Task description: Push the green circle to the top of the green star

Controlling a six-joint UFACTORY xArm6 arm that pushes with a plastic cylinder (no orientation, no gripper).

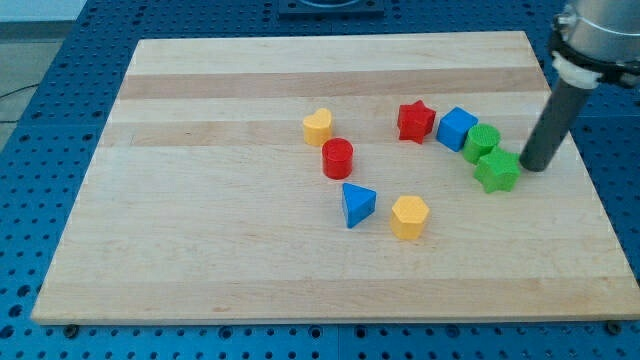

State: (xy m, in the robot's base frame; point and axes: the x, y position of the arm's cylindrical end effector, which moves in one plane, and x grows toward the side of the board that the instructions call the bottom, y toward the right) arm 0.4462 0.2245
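The green circle (pixel 481 141) sits at the view's right, touching the blue cube (pixel 456 129) on its left. The green star (pixel 497 171) lies just below and slightly right of the circle, touching it. My tip (pixel 533 166) is on the board immediately to the right of the green star, close to or touching it, and to the lower right of the green circle.
A red star (pixel 416 121) lies left of the blue cube. A yellow heart (pixel 318 126), red cylinder (pixel 338 158), blue triangle (pixel 357 204) and yellow hexagon (pixel 409 217) lie around the middle. The wooden board (pixel 200 250) rests on a blue perforated table.
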